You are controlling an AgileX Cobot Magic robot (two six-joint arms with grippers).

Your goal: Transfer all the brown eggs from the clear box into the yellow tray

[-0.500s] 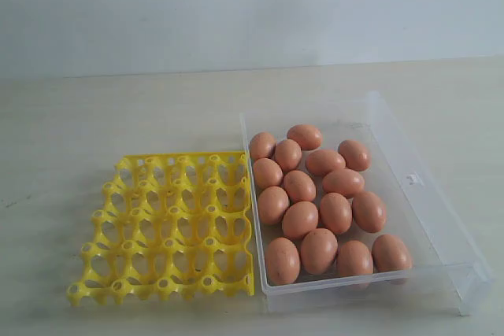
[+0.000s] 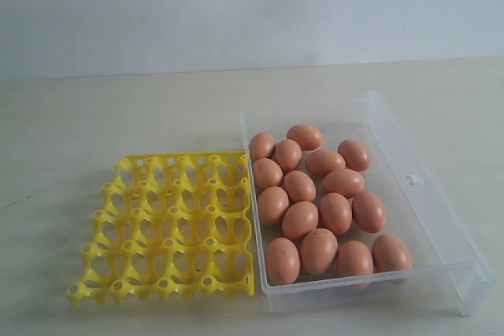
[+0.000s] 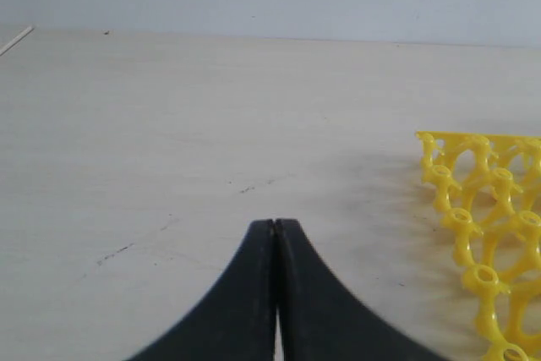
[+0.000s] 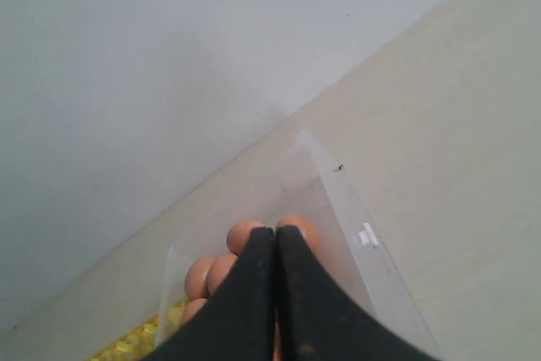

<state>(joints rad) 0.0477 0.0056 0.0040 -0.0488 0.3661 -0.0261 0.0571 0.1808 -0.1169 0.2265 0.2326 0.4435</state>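
Note:
Several brown eggs lie packed together in the clear box on the right of the exterior view. Touching the box's left wall is the yellow tray, with all its cups bare. Neither arm shows in the exterior view. My left gripper is shut with nothing in it, well above bare table, the yellow tray off to one side. Shut and holding nothing, my right gripper is held up in front of the clear box, and some brown eggs peek out behind its fingers.
The pale wooden table runs back to a plain light wall. A small white clasp sits on the box's right wall. The table's front edge lies out of view below the tray and box.

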